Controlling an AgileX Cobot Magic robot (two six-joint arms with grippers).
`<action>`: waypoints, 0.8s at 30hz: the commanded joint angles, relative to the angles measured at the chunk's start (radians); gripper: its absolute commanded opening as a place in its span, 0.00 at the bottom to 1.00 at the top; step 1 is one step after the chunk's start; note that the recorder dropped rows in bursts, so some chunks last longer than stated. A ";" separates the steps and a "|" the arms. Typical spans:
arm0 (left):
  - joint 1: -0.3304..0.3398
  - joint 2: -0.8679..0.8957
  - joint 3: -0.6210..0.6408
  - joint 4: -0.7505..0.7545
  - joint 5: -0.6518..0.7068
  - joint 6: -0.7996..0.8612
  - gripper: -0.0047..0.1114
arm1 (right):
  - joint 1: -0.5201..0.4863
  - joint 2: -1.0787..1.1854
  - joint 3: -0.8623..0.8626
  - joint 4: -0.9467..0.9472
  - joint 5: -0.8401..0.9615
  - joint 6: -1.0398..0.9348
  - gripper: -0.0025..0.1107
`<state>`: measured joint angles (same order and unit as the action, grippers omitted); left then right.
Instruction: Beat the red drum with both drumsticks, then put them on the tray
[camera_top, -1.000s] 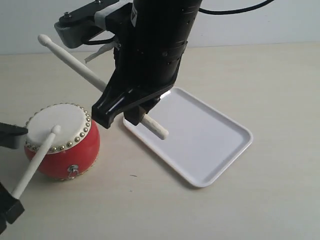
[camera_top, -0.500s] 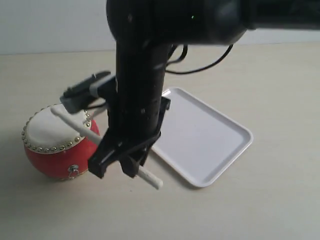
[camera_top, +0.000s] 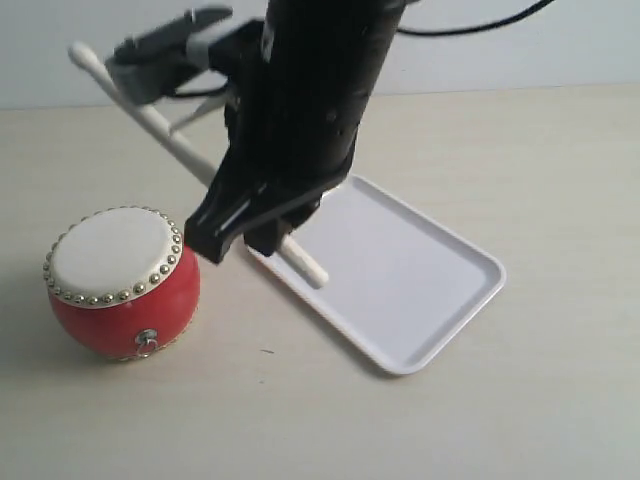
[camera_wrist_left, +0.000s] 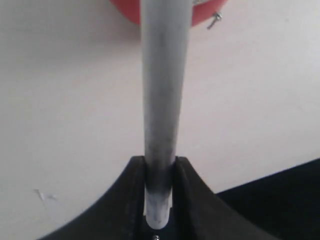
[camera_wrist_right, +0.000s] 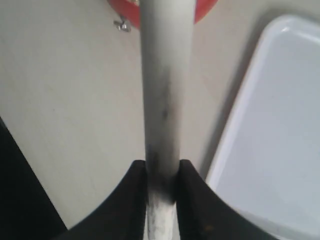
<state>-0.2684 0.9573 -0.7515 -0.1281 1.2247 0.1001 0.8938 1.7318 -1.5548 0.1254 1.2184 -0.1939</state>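
Note:
The red drum (camera_top: 120, 285) with its cream skin stands on the table at the left, nothing touching it. My right gripper (camera_top: 265, 228) hangs between the drum and the tray (camera_top: 420, 270), shut on a pale drumstick (camera_top: 150, 120) whose rounded tip points up and to the left, well above the drum. The right wrist view shows that drumstick (camera_wrist_right: 165, 75) clamped between the jaws of the right gripper (camera_wrist_right: 163, 172). My left gripper (camera_wrist_left: 160, 172) is shut on the other drumstick (camera_wrist_left: 162, 90), which points toward the drum (camera_wrist_left: 127, 10). The left arm is outside the exterior view.
The white tray (camera_wrist_right: 280, 125) lies right of the drum with nothing in it. The right arm's dark body (camera_top: 310, 90) rises over the tray's far-left end. A black cable (camera_top: 470, 22) runs along the back.
The right stick came down onto the drum skin half a second ago and is raised again. The left stick, resting on the skin a second ago, has left the exterior view.

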 joint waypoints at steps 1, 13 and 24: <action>0.003 0.185 -0.003 -0.037 -0.004 0.059 0.04 | 0.002 -0.087 -0.011 -0.021 0.003 0.015 0.02; -0.001 0.345 0.017 -0.070 -0.004 0.103 0.04 | 0.002 -0.074 -0.003 -0.011 0.003 0.014 0.02; 0.001 -0.277 0.017 -0.058 -0.004 -0.011 0.04 | 0.002 0.350 0.060 0.126 0.003 -0.039 0.02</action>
<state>-0.2684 0.6912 -0.7342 -0.1886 1.2247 0.1024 0.8938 2.0643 -1.4945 0.2565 1.2251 -0.2208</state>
